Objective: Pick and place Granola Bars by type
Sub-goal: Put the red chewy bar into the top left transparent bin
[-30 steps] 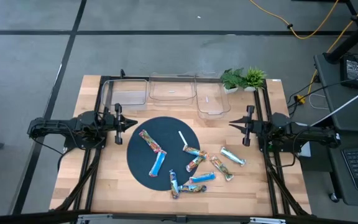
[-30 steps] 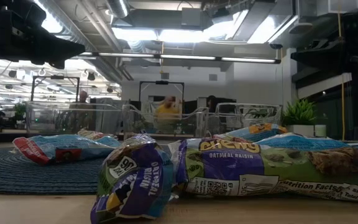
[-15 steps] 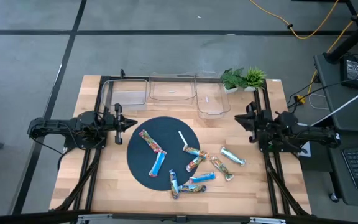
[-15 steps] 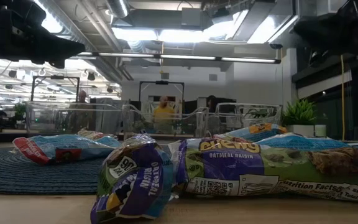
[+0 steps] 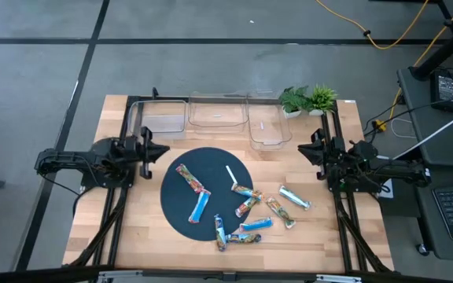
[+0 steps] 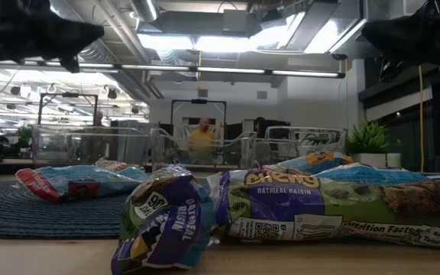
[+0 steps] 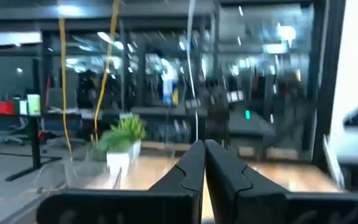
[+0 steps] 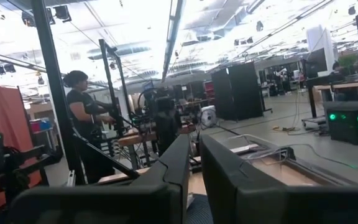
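The granola bars [image 5: 246, 211] lie loose on the wooden table [image 5: 116, 228], spread between the two arms and a little nearer the table's front edge than either gripper. Two of them rest on the dark round mat [image 5: 181, 206], on the left gripper's side: a reddish one [image 5: 192, 178] and a blue one [image 5: 200, 207] below it. The others cluster at the mat's right rim and on the bare wood beyond it, closer to the right gripper; the silvery-blue bar [image 5: 295, 197] lies farthest that way. A thin white strip [image 5: 230, 174] sits on the mat among them. In the low view the nearest wrappers, a purple one [image 6: 163, 221] and a green-and-purple one [image 6: 334, 206], fill the foreground, touching each other.

The left gripper [image 5: 157, 152] hovers at the table's left side, level with the mat's far edge, pointing inward. Its fingers [image 7: 191, 163] are pressed together with nothing between them. The right gripper [image 5: 303, 151] faces it from the right side, well apart from every bar. Its fingers [image 8: 180, 163] stand a narrow slit apart, empty.

Behind both grippers, along the back edge, stand three clear bins [image 5: 217, 112], and two small potted plants [image 5: 308, 99] sit at the back right corner.

A person [image 8: 82, 121] stands in the room beyond the table
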Action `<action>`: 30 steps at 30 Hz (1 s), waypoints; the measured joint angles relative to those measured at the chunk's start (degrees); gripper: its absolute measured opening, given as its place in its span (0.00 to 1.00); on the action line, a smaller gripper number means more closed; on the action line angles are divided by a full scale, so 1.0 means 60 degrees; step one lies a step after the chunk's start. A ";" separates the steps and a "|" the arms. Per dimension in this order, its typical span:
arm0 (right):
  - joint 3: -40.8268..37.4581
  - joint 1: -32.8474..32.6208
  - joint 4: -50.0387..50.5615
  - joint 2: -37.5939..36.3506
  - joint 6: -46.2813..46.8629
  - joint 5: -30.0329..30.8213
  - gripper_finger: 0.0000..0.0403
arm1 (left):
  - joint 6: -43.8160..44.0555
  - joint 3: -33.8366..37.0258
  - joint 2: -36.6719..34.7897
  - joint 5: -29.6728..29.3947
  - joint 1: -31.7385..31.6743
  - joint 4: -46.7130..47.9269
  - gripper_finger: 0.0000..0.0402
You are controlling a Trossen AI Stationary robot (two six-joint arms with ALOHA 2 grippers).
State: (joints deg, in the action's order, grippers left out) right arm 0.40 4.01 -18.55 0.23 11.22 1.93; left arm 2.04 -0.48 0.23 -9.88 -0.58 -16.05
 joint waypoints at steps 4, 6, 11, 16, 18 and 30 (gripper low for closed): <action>0.0001 0.0000 0.0003 0.0000 -0.0162 0.0000 0.11 | 0.0720 0.0000 0.0000 -0.0972 0.0000 -0.0667 0.03; -0.0002 0.0000 0.0004 0.0000 -0.0186 0.0000 0.11 | 0.0829 0.0002 0.0000 -0.1494 0.0000 -0.0655 0.02; 0.0000 0.0000 0.0018 0.0000 -0.0952 0.0000 0.11 | 0.1600 0.0002 0.0000 -0.2081 0.0000 -0.0656 0.02; 0.0001 0.0000 -0.0012 0.0000 -0.1205 0.0000 0.11 | 0.2163 0.0002 0.0000 -0.2194 0.0000 -0.0656 0.03; -0.0002 0.0002 -0.0036 0.0000 -0.1174 0.0000 0.11 | 0.2355 0.0002 0.0000 -0.2194 0.0000 -0.0656 0.03; 0.0000 0.0002 -0.0214 0.0000 -0.0903 0.0761 0.11 | 0.3574 0.0002 0.0000 -0.3783 -0.0002 -0.0656 0.03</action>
State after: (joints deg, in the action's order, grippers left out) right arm 0.40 4.02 -19.83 0.23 5.80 6.50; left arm 23.49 -0.47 0.23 -32.58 -0.59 -19.99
